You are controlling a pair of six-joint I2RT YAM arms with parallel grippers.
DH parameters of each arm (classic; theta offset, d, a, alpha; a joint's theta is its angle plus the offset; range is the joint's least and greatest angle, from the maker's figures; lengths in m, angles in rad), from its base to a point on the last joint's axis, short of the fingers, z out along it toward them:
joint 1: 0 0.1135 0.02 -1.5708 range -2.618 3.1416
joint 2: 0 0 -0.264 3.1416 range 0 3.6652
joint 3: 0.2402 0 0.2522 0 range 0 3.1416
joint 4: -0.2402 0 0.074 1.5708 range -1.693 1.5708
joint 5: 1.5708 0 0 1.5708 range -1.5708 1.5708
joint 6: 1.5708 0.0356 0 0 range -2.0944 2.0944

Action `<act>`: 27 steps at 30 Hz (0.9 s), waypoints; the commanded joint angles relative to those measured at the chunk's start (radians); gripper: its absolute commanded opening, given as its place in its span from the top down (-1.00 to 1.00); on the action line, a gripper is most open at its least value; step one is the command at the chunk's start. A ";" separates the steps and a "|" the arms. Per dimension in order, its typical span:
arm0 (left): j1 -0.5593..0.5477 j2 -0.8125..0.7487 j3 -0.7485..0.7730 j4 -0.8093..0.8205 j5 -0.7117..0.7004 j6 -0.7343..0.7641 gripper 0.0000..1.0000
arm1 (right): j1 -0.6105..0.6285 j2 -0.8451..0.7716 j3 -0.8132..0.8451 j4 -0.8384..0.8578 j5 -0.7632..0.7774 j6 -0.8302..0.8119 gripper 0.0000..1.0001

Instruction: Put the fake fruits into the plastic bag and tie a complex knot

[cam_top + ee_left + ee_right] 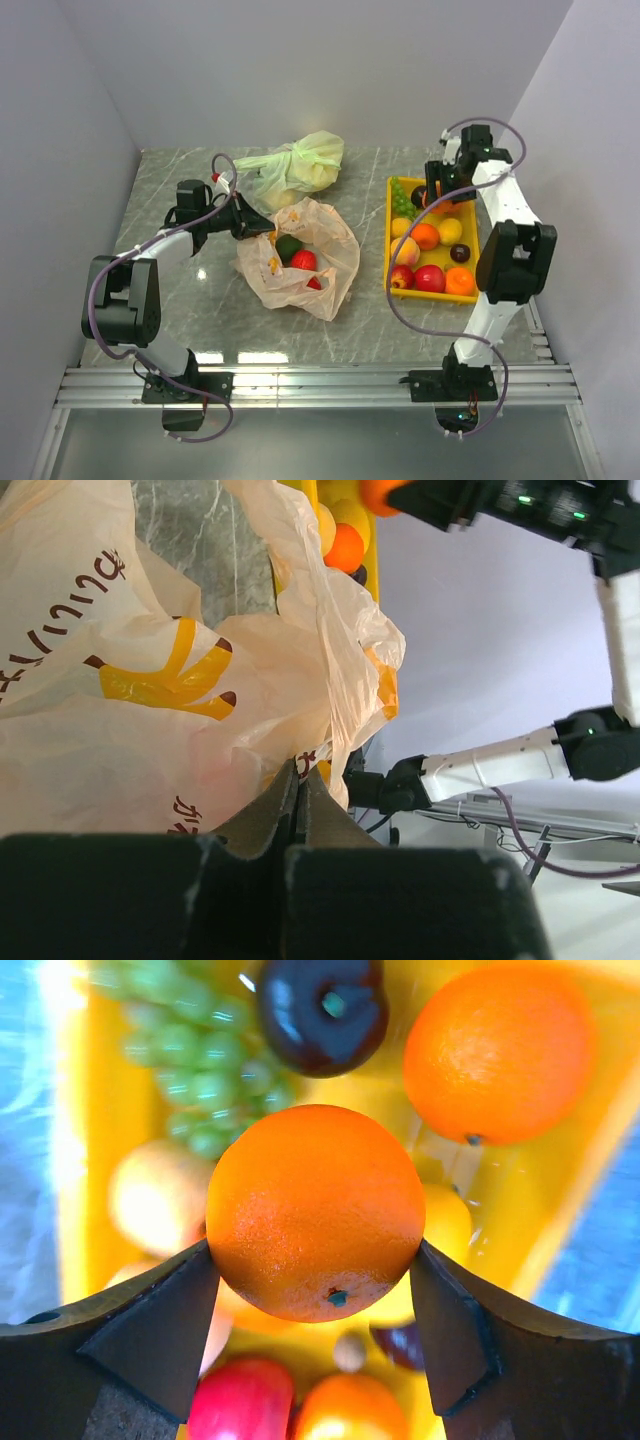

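Note:
My right gripper (312,1252) is shut on an orange (315,1210), one black finger pressing each side, above the yellow tray (390,240). Below it in the tray lie more fake fruits: another orange (497,1055), a dark plum (322,1005), green grapes (195,1070) and a red apple (240,1400). The peach-orange plastic bag (325,250) lies open at mid-table with a green fruit (288,247) and a red one (303,261) inside. My left gripper (299,770) is shut on the bag's rim (310,765), holding the film up.
A pale yellow-green knotted bag (295,165) sits behind the peach bag. The tray stands to the right of the bag, near the right wall. White walls close in the grey marble tabletop (180,300) on three sides.

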 commanded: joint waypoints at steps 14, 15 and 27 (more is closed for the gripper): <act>0.004 -0.005 0.014 0.122 0.052 -0.080 0.99 | 0.602 -0.265 -0.067 0.004 -0.308 0.036 0.15; 0.004 -0.004 0.014 0.125 0.053 -0.083 0.99 | 0.662 -0.242 -0.055 0.013 -0.284 0.051 0.19; 0.025 0.009 -0.018 0.266 0.081 -0.212 0.99 | 0.866 0.011 0.142 0.057 -0.187 0.172 -0.79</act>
